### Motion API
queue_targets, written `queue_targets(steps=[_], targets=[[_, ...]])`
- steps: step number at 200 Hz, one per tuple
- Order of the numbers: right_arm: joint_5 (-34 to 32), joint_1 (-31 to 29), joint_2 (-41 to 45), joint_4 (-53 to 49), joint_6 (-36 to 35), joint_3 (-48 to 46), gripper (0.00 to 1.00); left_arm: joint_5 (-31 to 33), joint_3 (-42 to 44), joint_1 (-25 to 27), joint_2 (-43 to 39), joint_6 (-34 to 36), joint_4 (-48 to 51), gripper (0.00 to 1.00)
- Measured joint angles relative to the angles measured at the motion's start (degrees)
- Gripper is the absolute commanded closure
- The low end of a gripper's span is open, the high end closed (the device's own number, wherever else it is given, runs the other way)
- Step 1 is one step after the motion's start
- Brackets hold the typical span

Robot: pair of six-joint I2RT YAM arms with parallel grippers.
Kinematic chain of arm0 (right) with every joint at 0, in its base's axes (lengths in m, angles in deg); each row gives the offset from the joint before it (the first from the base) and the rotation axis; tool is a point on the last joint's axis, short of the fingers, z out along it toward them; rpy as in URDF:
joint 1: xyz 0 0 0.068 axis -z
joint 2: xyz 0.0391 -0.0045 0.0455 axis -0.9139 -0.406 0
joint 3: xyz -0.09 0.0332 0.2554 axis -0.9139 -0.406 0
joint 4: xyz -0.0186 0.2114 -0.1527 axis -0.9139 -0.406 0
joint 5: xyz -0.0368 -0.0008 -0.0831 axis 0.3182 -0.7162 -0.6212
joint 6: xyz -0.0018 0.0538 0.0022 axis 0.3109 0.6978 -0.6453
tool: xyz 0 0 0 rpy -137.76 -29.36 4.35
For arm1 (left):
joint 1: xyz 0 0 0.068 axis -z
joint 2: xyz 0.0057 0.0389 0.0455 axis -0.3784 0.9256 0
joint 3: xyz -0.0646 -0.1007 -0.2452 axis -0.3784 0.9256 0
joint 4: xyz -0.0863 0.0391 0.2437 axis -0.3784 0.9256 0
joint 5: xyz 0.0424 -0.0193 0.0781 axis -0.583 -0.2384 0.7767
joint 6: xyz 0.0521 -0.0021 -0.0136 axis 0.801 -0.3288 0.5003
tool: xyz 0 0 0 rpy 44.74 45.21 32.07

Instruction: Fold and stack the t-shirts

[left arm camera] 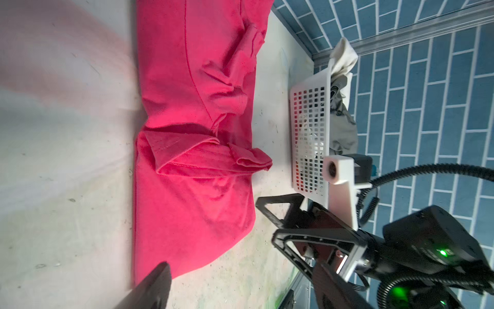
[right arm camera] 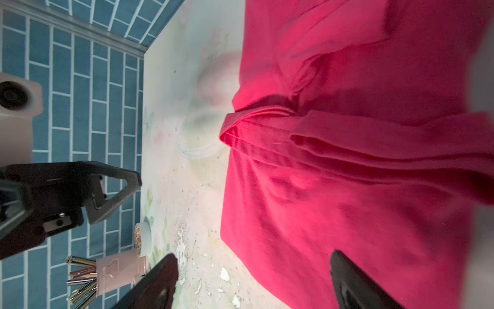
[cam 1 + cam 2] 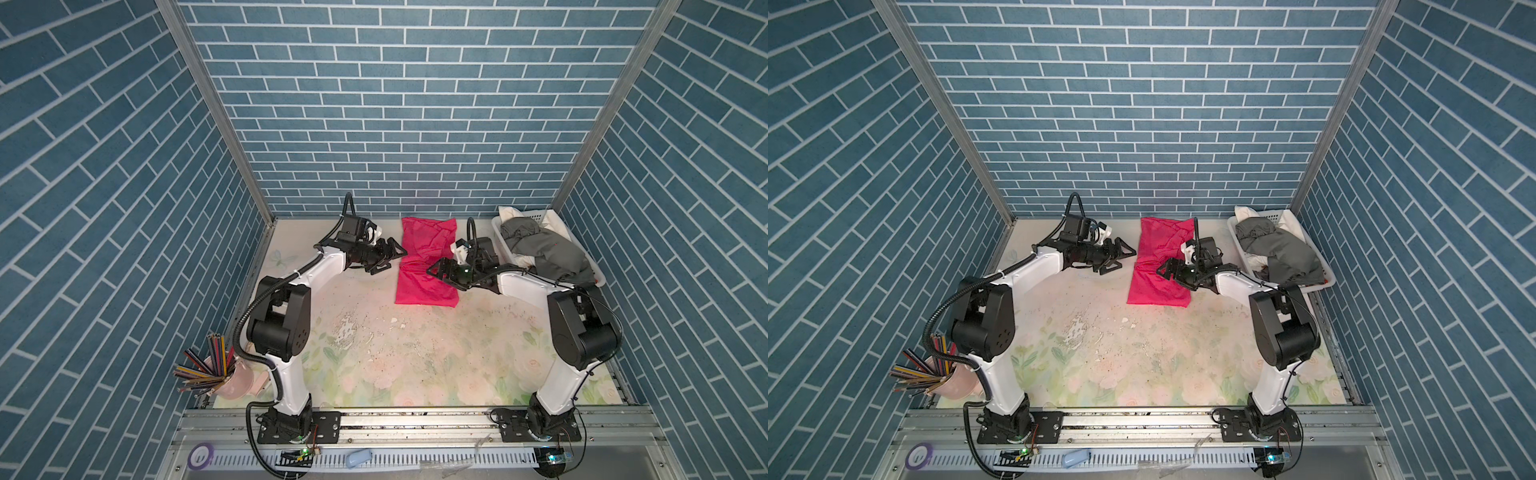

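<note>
You are looking at the pink t-shirt (image 3: pixel 424 266) (image 3: pixel 1158 282) lying on the floral table (image 3: pixel 415 353), folded into a long strip running away from the arm bases, with a bunched ridge of cloth crossing it near the middle (image 1: pixel 203 157) (image 2: pixel 307 139). Your left gripper (image 3: pixel 390 259) (image 3: pixel 1120 261) is hovering just beside the shirt's edge on the left arm's side, level with that ridge. Its jaws are standing wide apart and holding nothing, as the right wrist view is also showing (image 2: pixel 107 192). Your right gripper (image 3: pixel 440 274) (image 3: pixel 1170 277) is hanging over the shirt's opposite edge at the same ridge, and its two dark fingers (image 2: pixel 355 283) are spreading far apart above the cloth with nothing between them. They are not touching the fabric. Beyond the shirt on the right arm's side, the white slotted basket (image 3: pixel 555 218) (image 1: pixel 310 133) is sitting near the shirt but apart from it. It is carrying a dark grey t-shirt (image 3: pixel 548 249) (image 3: pixel 1283 249) heaped over its rim and a white garment (image 3: pixel 509 212) poking up at its far corner. Well apart from the shirt, by the left arm's base, a pink cup of pencils (image 3: pixel 235 380) is tipping outward.
</note>
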Motion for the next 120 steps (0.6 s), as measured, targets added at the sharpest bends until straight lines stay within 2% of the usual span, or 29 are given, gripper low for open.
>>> queue_targets(steps=[45, 80, 120], targets=[[1.40, 0.33, -10.21, 4.66, 3.13, 6.08, 0.10, -2.49, 6.45, -0.42, -0.83, -3.93, -7.13, 0.15], [2.73, 1.57, -16.85, 7.54, 3.93, 14.67, 0.10, -3.74, 9.84, -0.39, -1.86, -6.03, -11.61, 0.15], [3.54, 3.80, -21.84, 7.80, 5.05, 24.55, 0.08, -2.95, 11.69, -0.39, -1.88, -5.46, -12.07, 0.15]])
